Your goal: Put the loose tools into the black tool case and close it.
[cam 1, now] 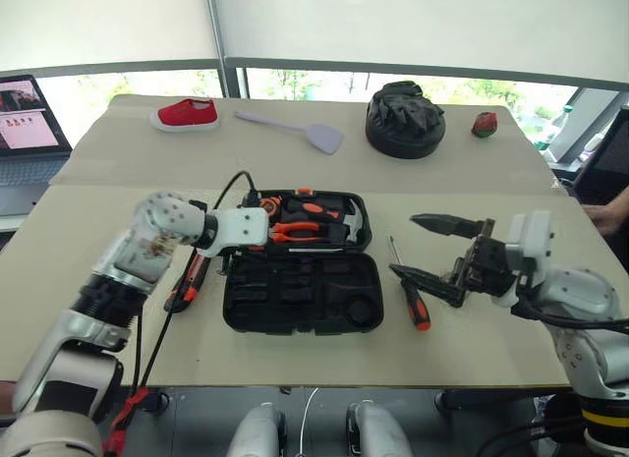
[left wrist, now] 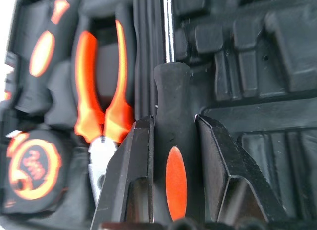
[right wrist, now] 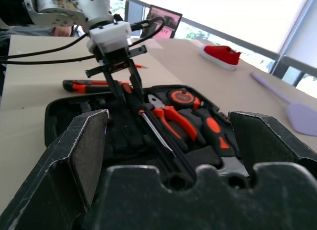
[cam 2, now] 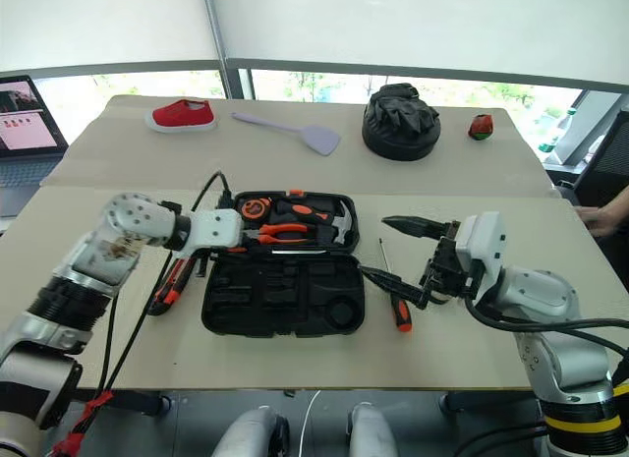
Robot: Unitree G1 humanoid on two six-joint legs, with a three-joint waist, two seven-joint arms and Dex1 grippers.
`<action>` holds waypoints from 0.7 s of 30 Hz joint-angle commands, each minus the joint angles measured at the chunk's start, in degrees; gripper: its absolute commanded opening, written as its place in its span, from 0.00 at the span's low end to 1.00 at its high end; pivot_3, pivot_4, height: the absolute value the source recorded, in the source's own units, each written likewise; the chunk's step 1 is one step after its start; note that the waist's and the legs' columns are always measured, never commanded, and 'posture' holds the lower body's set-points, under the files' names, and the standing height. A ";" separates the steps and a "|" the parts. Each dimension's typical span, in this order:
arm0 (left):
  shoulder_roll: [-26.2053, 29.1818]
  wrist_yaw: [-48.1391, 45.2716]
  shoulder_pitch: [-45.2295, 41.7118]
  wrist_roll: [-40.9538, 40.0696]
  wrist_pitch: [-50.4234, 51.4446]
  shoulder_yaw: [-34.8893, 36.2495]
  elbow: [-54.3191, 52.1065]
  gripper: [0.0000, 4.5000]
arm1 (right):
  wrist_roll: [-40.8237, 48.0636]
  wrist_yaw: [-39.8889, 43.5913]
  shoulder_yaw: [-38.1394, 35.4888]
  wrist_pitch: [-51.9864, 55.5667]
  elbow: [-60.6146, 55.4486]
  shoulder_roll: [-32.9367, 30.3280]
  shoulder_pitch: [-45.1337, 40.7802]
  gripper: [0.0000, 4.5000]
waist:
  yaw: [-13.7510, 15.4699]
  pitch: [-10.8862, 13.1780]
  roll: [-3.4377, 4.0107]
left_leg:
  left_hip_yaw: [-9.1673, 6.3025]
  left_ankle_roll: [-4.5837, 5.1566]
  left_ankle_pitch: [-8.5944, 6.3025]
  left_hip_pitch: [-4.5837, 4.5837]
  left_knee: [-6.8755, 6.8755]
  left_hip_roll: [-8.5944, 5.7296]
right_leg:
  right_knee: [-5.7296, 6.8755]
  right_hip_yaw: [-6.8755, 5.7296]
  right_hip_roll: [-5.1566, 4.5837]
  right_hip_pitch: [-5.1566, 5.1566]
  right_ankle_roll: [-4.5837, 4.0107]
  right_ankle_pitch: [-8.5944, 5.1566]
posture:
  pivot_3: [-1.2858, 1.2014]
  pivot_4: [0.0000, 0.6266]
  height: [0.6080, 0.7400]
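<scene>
The black tool case (cam 1: 295, 305) lies open in the middle of the table, with pliers, a hammer and a tape measure seated in its far half. My left gripper (left wrist: 173, 121) hovers over that far half, shut on the black-and-orange handle of a screwdriver (left wrist: 169, 32) whose steel shaft slants down toward the slots. My right gripper (cam 1: 405, 245) stands open to the right of the case, above a second black-and-orange screwdriver (cam 1: 417, 308) that lies on the table. A black-and-orange utility knife (cam 1: 187, 282) rests on the table to the left of the case.
At the back of the table are a red shoe (cam 1: 187, 114), a lilac spatula (cam 1: 295, 128), a lumpy black fabric bundle (cam 1: 405, 118) and a small red object (cam 1: 484, 124). A laptop (cam 1: 25, 123) sits far left. A person's hand (cam 1: 601, 213) rests at the right edge.
</scene>
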 commanded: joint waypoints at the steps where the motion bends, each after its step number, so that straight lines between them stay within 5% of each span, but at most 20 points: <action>1: -0.80 0.53 -1.30 2.39 0.12 -0.67 -1.88 0.18 | 0.08 -1.15 -0.53 0.62 -3.53 0.54 0.76 1.00 | 0.06 0.00 0.00 | 0.00 0.03 -0.02 -0.02 0.04 0.01 | 0.00 0.01 -0.01 0.00 0.02 -0.01 | 0.52 0.24 1.00; 2: -0.95 0.14 -1.08 2.60 -1.30 -0.92 -2.02 0.18 | -0.03 -1.33 -0.43 0.70 -3.87 0.68 1.01 1.00 | 0.08 0.00 0.00 | 0.00 0.04 -0.03 -0.03 0.07 0.01 | 0.00 0.01 -0.02 0.00 0.03 -0.01 | 0.52 0.24 1.00; 4: -0.89 -0.89 -0.35 2.67 -0.22 -1.19 -3.16 0.41 | -0.13 -1.53 -0.49 0.92 -4.15 0.89 1.18 1.00 | 0.13 0.00 0.00 | -0.03 0.05 -0.03 -0.03 0.09 0.02 | 0.01 0.04 -0.04 0.02 0.05 -0.02 | 0.52 0.24 1.00; 12: -4.00 3.61 0.16 2.45 0.69 1.32 -3.48 0.96 | 0.02 -2.11 -0.76 1.57 -4.49 1.35 1.51 1.00 | 0.13 0.00 0.00 | -0.04 0.06 -0.04 -0.02 0.11 0.01 | 0.04 0.09 -0.03 0.02 0.06 -0.02 | 0.52 0.24 1.00; 16: -6.47 4.93 0.37 -1.47 4.71 5.02 -5.66 0.96 | 0.41 -2.18 -1.01 1.93 -4.96 1.37 2.53 1.00 | 0.43 0.00 0.00 | -0.11 0.07 -0.04 -0.08 0.18 0.00 | 0.04 0.18 -0.04 0.03 0.13 -0.04 | 0.52 0.24 1.00; 21: -8.36 6.72 4.32 -6.58 10.37 8.87 -7.85 0.66 | 4.67 -5.50 -2.98 3.37 -5.66 4.55 3.49 1.00 | 0.01 0.00 0.00 | -0.13 0.10 -0.06 -0.11 0.21 0.02 | 0.05 0.21 -0.03 0.03 0.15 -0.03 | 0.52 0.24 1.00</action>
